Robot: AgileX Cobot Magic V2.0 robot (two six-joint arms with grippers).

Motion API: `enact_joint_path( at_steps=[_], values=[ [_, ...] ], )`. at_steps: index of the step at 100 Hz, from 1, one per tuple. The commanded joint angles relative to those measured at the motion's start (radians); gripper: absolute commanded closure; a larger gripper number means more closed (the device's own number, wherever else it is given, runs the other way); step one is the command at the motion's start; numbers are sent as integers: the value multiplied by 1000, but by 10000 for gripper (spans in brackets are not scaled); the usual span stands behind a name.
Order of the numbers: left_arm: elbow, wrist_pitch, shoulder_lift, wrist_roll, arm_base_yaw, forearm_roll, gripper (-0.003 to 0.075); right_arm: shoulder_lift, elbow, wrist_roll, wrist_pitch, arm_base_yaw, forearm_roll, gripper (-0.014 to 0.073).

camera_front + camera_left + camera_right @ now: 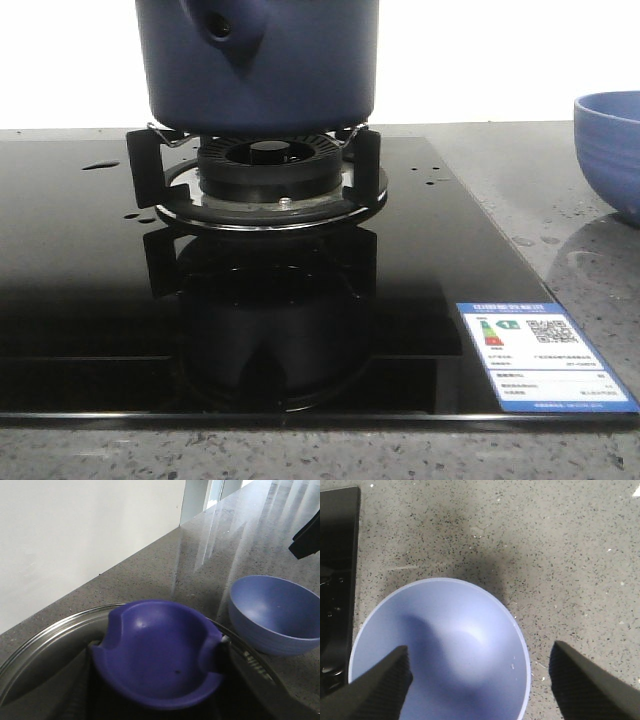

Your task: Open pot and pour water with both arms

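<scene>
Navy pot [257,65]: on the stove's burner [265,175].
Right gripper [480,680]: jaws spread above the blue bowl [445,645].
Left gripper: state unclear.

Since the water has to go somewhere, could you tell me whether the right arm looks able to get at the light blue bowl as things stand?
Probably yes: the right fingers are spread wide directly above the bowl, with nothing between them.

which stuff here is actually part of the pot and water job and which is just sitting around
Part of the job:
- large dark navy-blue round pot on the black burner stand
- light blue ribbed bowl, below the open right gripper
- dark blue knob on the glass lid, close under the left wrist camera

Just there:
- energy label sticker
- black glass hob
- water drops
</scene>
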Motion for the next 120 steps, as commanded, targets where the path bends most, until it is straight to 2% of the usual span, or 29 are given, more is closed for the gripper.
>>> enact_joint_path(
  at_steps=[1, 21, 28, 38, 45, 60, 73, 80, 88, 94, 100, 107, 112, 117, 118, 120],
  values=[
    [-35, 30, -43, -11, 1, -83, 393, -28, -33, -9, -37, -4, 22, 75],
    [-35, 30, -35, -11, 1, -81, 374, -28, -33, -9, -35, -4, 22, 75],
    [-35, 30, -35, -11, 1, -81, 304, -28, -33, -9, -33, -4, 22, 75],
    [-35, 30, -35, -11, 1, -83, 160, -28, -33, -9, -31, -4, 22, 75],
    [-35, 40, -35, -11, 1, -93, 116, -28, -33, -9, -31, -4, 22, 75],
    [-35, 50, -69, -11, 23, -148, 119, -28, -33, -9, -29, -4, 22, 75],
    [-35, 55, -136, -11, 85, -162, 120, -28, -33, -9, -27, -4, 33, 75],
    [-35, 70, -174, -11, 133, -160, 120, -28, -33, -21, -35, -4, 73, 75],
    [-35, 79, -217, -18, 186, -160, 126, -28, -33, -72, -50, -4, 183, 78],
    [-35, 69, -250, -73, 227, -160, 173, -28, -33, -118, -66, -4, 285, 114],
    [-35, 64, -274, -123, 265, -156, 256, -28, -33, -184, -86, 0, 400, 207],
    [-35, 64, -301, -166, 300, -140, 413, -28, -33, -263, -105, 6, 519, 376],
    [-35, 64, -320, -193, 326, -110, 551, -30, -33, -326, -121, 19, 584, 515],
    [-35, 64, -334, -215, 342, -76, 723, -34, -33, -390, -141, 35, 629, 652],
    [-35, 64, -336, -219, 344, -71, 745, -34, -33, -404, -144, 40, 641, 666],
    [-35, 64, -343, -224, 347, -57, 736, -38, -33, -419, -154, 48, 655, 659]
  ],
)
